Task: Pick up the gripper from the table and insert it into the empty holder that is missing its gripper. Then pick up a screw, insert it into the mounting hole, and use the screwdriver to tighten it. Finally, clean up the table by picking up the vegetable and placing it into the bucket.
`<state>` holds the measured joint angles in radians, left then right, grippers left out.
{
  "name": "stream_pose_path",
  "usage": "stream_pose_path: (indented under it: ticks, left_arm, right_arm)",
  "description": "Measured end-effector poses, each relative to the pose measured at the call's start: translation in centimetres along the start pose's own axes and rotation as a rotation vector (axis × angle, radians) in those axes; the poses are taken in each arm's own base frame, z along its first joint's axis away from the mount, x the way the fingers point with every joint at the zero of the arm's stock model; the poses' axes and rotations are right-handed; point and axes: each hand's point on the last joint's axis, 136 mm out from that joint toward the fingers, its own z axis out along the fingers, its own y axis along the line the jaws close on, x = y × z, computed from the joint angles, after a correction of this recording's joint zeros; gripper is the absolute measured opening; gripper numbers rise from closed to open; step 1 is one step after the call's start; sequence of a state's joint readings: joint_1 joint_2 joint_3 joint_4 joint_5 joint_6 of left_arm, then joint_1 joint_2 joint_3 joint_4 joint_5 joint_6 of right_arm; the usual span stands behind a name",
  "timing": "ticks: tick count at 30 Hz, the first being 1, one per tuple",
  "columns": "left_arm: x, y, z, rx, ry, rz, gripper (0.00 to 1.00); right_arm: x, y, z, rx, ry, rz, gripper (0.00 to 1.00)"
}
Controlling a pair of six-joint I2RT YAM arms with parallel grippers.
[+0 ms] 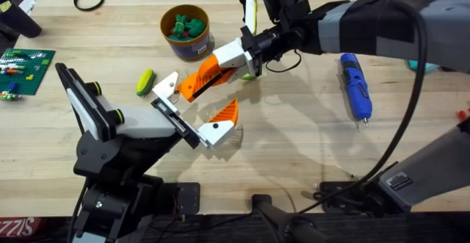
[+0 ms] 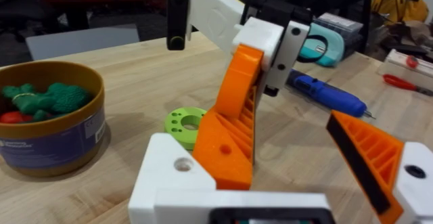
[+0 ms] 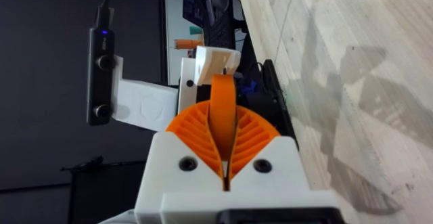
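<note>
The orange ribbed gripper (image 1: 200, 79) is held by my right gripper (image 1: 232, 58), whose pads are shut on its narrow end. Its thick end sits against the bare white holder (image 1: 166, 86) on my left arm's black rail. In the left wrist view the gripper (image 2: 231, 126) stands on the holder (image 2: 169, 176). In the right wrist view my right gripper (image 3: 222, 126) clamps it edge-on. My left gripper (image 1: 200, 102) is open; its other mount carries an orange finger (image 1: 225, 114). The blue screwdriver (image 1: 356, 86) lies at the right. The vegetable (image 1: 145, 81) lies left of the holder, below the bucket (image 1: 192, 48).
The bucket (image 2: 54, 143) holds green toy pieces. A lime-green disc (image 2: 184, 124) lies on the table behind the holder. A black ring (image 1: 89, 0) sits at the back left and a green brick plate (image 1: 22, 63) at the left edge.
</note>
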<state>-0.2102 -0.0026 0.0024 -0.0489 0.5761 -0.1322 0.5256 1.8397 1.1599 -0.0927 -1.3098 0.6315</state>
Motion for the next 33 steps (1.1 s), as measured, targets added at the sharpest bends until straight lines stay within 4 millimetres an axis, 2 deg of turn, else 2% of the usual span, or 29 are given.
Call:
stream_pose_path:
  ticks: [22, 33]
  left_arm:
    - [0.05, -0.37, -0.01, 0.021, 0.006, -0.001, 0.986]
    - [0.09, -0.47, -0.02, 0.027, 0.008, -0.005, 0.986]
  right_arm:
    - [0.37, 0.73, -0.16, -0.046, 0.026, -0.021, 0.011]
    - [0.47, 0.12, 0.00, -0.061, 0.039, -0.048, 0.011]
